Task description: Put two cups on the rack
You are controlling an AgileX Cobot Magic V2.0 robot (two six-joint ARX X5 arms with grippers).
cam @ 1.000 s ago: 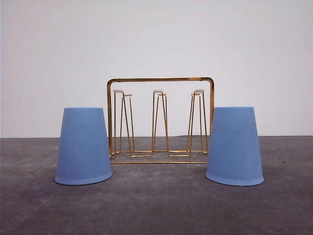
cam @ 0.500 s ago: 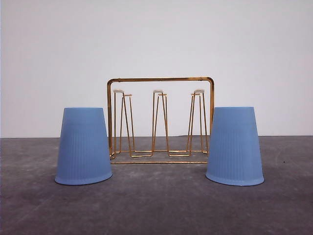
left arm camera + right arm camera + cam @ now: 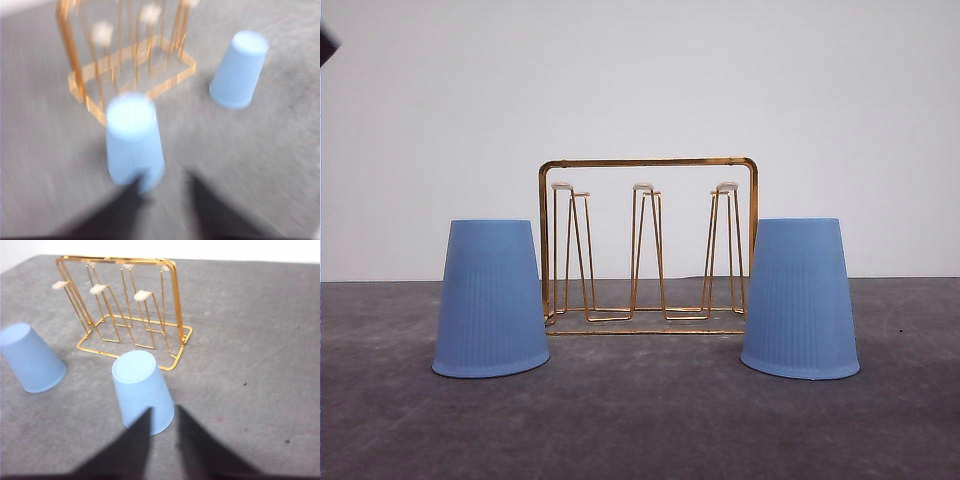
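Two light-blue ribbed cups stand upside down on the grey table, the left cup (image 3: 490,300) and the right cup (image 3: 800,298), on either side of the gold wire rack (image 3: 648,165). The rack's white-tipped prongs are bare. In the blurred left wrist view my left gripper (image 3: 166,179) is open still well above and away from the left cup (image 3: 134,142), with the rack (image 3: 131,67) and the right cup (image 3: 239,70) beyond. My right gripper (image 3: 163,410) is open still well above and away from the right cup (image 3: 142,387), with the rack (image 3: 125,310) behind it and the left cup (image 3: 30,365) off to the side.
The dark grey table (image 3: 650,420) runs back to a plain white wall. A small dark shape (image 3: 326,44) juts in at the top left corner of the front view.
A dark shape has come into the front view's top left corner. The cups and rack have not moved.
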